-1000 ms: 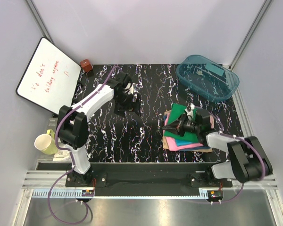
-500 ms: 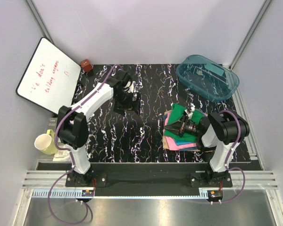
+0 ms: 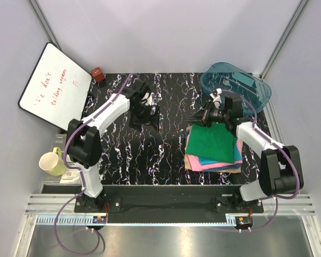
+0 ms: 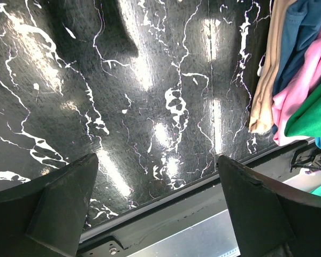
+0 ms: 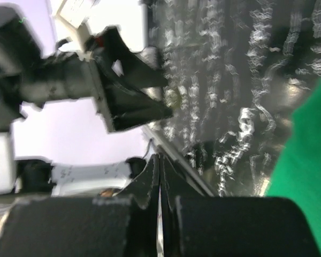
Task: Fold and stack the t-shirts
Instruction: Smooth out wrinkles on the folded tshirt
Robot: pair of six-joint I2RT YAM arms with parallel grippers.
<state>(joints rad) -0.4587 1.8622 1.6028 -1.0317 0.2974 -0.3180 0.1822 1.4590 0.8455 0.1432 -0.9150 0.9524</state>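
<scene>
The t-shirts lie folded in one stack at the right of the table: bright green (image 3: 213, 140) on top, teal-blue (image 3: 238, 156) under it, then pink (image 3: 209, 165), and tan (image 3: 188, 165) at the bottom. My right gripper (image 3: 193, 119) hovers just past the stack's far left corner, shut and holding nothing. In the right wrist view its fingers (image 5: 159, 161) are pressed together, with green cloth (image 5: 305, 176) at the right edge. My left gripper (image 3: 145, 122) hangs open over bare table left of centre. The left wrist view shows its gripper (image 4: 158, 182) wide open and the stack's layered edge (image 4: 289, 85).
A clear teal plastic tub (image 3: 235, 88) stands at the far right, just behind my right arm. A whiteboard (image 3: 54, 85) leans at the far left with a small red-brown object (image 3: 98, 74) beside it. A yellow-green mug (image 3: 52, 162) sits off the table's left edge.
My right gripper, still shut, has lifted off the stack and swung to its far edge. The green shirt now lies flat and uncovered on top. The left arm has not moved.
</scene>
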